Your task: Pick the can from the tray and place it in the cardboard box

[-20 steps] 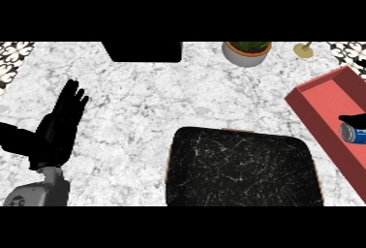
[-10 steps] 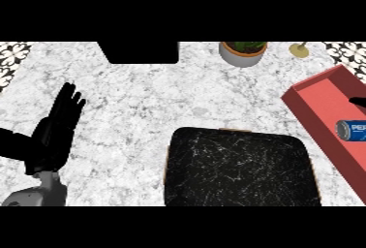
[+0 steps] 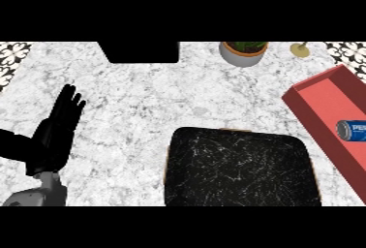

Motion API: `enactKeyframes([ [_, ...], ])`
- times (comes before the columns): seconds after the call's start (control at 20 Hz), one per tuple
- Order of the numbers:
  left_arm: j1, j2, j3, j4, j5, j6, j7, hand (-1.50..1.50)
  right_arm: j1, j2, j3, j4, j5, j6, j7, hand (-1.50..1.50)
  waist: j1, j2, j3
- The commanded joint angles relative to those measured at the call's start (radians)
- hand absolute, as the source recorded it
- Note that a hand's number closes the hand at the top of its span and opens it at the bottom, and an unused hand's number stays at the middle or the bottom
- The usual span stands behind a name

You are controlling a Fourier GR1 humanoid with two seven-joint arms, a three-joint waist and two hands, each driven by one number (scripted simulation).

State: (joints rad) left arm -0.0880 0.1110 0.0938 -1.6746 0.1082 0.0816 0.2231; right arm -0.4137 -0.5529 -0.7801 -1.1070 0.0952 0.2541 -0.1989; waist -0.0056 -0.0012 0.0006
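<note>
A blue can (image 3: 353, 131) lies on its side in the red cardboard box at the right edge of the head view, partly cut off by the frame. The tray, black with thin tan edges, lies at the lower middle, just left of the box. My left hand (image 3: 57, 131) rests open at the far left with its fingers pointing up, well away from both the box and the tray. My right hand does not show.
A black rectangular object (image 3: 139, 52) sits at the back edge of the marble counter. A potted plant (image 3: 243, 52) and a small yellowish item (image 3: 300, 49) stand at the back right. Patterned tiles show at the top corners.
The can has been let go in the cardboard box and now lies flat on its side. The left hand has stayed in about the same place.
</note>
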Motion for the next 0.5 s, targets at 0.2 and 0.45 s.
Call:
enactKeyframes([
  [0.2,-0.061,-0.005,-0.005,0.012,-0.010,0.020,0.053,0.00,0.018,-0.129,-0.076,0.229,-0.111,0.029,-0.152,-1.50,0.008,0.002,0.000],
  [0.45,0.027,-0.074,-0.078,-0.012,-0.070,0.045,-0.027,0.00,0.123,-0.158,-0.083,0.275,-0.137,0.073,-0.257,-1.50,0.006,0.002,0.000],
])
